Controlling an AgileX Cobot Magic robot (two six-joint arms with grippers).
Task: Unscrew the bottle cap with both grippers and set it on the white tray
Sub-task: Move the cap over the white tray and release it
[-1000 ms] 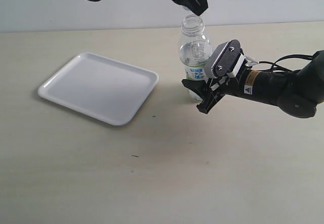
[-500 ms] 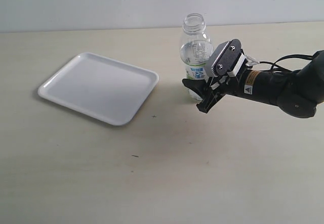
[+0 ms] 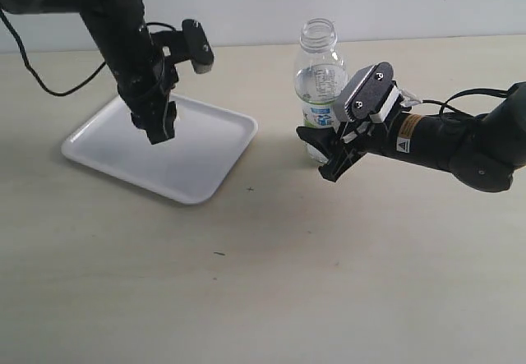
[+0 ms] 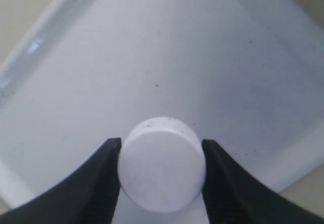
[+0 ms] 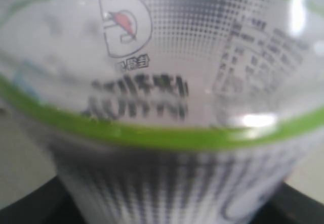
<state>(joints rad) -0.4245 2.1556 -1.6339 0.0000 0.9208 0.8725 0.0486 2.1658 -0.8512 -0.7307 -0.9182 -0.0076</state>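
Note:
The clear bottle (image 3: 317, 80) stands upright on the table with its threaded neck bare. My right gripper (image 3: 322, 152) is shut on its lower, labelled part, and the label (image 5: 167, 107) fills the right wrist view. My left gripper (image 3: 157, 130) hangs over the white tray (image 3: 209, 163), fingers pointing down. In the left wrist view the white bottle cap (image 4: 162, 164) sits squeezed between the two black fingers, with the tray's floor (image 4: 167, 52) right beneath it. I cannot tell whether the cap touches the tray.
The tray lies on a beige table (image 3: 263, 282) left of the bottle. A black cable (image 3: 49, 80) trails from the left arm across the table's back left. A pale wall (image 3: 411, 2) stands behind the table.
My left arm has swung from above the bottle's neck leftward and down to the tray, carrying the cap. The right gripper and the bottle have stayed put.

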